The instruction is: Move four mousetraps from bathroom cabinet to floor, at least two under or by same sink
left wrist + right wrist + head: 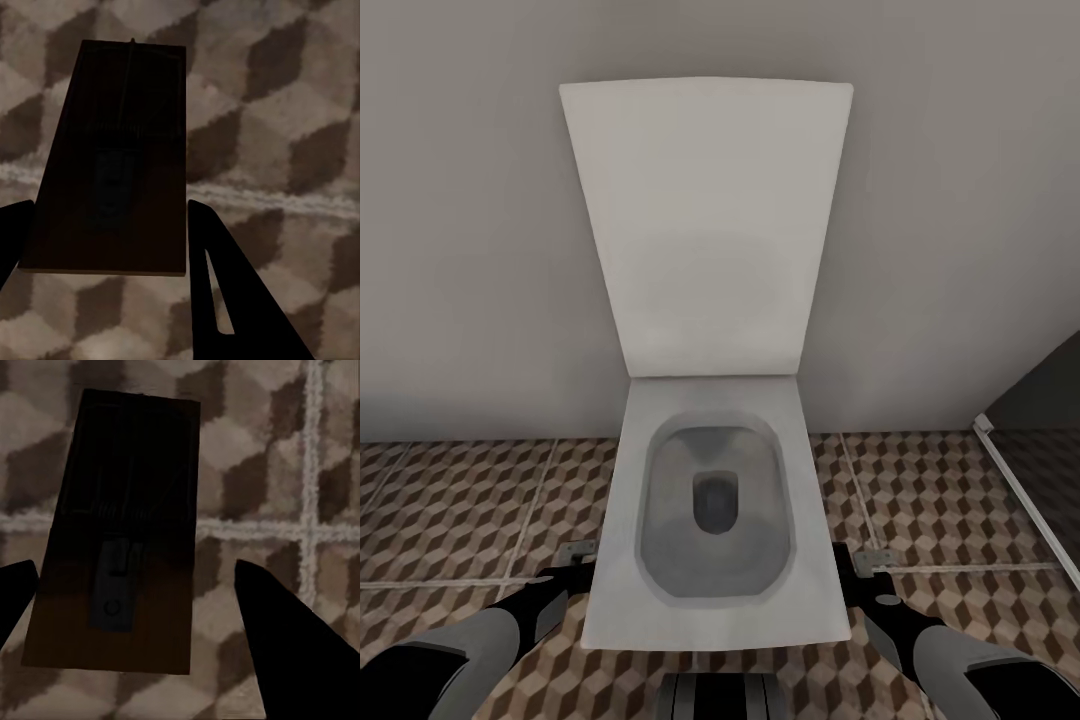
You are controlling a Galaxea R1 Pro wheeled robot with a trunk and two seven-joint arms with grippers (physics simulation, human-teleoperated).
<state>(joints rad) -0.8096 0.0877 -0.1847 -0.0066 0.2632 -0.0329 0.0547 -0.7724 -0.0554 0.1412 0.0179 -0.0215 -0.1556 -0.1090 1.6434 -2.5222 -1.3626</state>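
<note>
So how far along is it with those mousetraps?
Partway, seemingly. The left gripper holds a mousetrap, and a second mousetrap sits between the fingers of the right gripper, above the tiled floor. Neither is set down yet; the robot faces a toilet.

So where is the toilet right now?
The toilet sits in the middle of the head view, lid up against the wall, with the left gripper and right gripper on either side.
</note>
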